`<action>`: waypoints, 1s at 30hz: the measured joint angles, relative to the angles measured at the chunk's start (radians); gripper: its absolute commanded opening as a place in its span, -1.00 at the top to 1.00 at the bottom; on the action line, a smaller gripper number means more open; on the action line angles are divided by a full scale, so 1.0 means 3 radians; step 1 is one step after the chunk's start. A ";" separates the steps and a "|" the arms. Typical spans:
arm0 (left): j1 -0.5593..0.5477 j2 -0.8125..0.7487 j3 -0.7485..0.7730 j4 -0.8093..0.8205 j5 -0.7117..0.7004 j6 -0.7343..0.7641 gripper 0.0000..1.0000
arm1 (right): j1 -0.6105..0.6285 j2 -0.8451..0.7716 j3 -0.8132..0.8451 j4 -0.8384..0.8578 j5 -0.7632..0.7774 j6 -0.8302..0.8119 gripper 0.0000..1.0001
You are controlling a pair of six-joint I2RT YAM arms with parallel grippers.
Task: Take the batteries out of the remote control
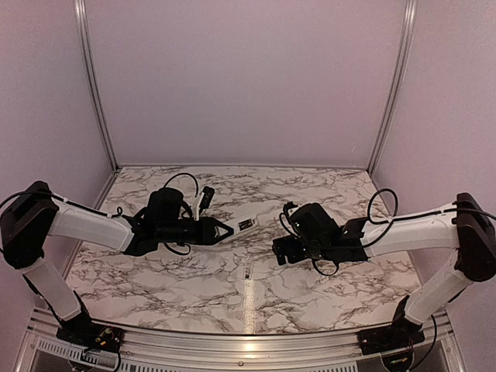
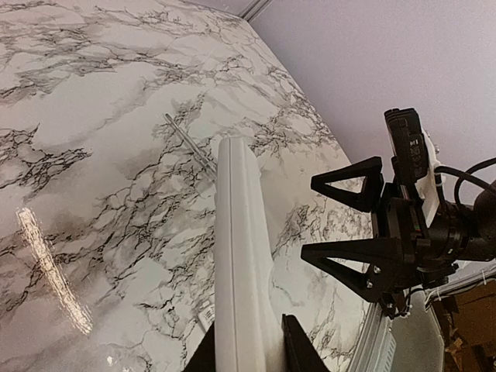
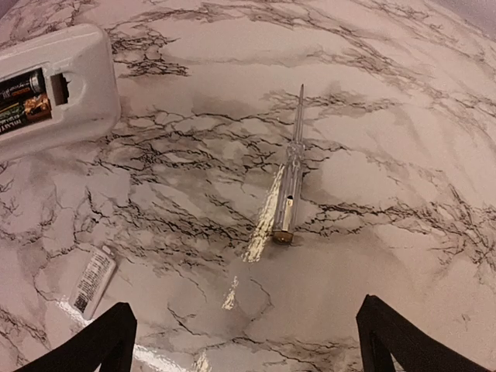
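While the left jaws pinch the remote control by one end, its slim white body runs straight out ahead of their tips, toward the right jaws, which stand spread wide and apart from it. Seen from the right wrist, the remote's open recess faces up, and the batteries lie inside it, dark with reddish-orange print, side by side along the length of the body; the frame edge cuts off part of them. That open end of the remote sits ahead of the right jaws and off to their left. Straight ahead of the right jaws, roughly midway between the lines of the two fingers, a thin grey rod lies flat on the counter, its brass-coloured end nearest the jaws and its point away. A small white piece with a printed label lies flat just ahead of the finger at the left of the right wrist view, between it and the remote. Whether the remote touches the counter or hangs just above it I cannot tell. The counter is glossy, white marble-patterned with dark grey veins, and streaks of light reflect near the rod. Pale lilac walls close it in on three sides, with aluminium posts in the back corners and an aluminium rail along the near edge by the arm bases.
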 measured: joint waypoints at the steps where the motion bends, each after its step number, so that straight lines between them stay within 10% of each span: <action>1: 0.0000 0.0066 0.0038 -0.0034 0.0025 0.0005 1.00 | -0.0017 0.0053 0.0000 0.0000 0.0000 0.0001 -0.90; 30: 0.0281 0.0993 0.0635 -0.0450 0.0694 0.0192 1.00 | -0.0337 0.0842 0.0350 0.0122 -0.0154 -0.0200 -0.47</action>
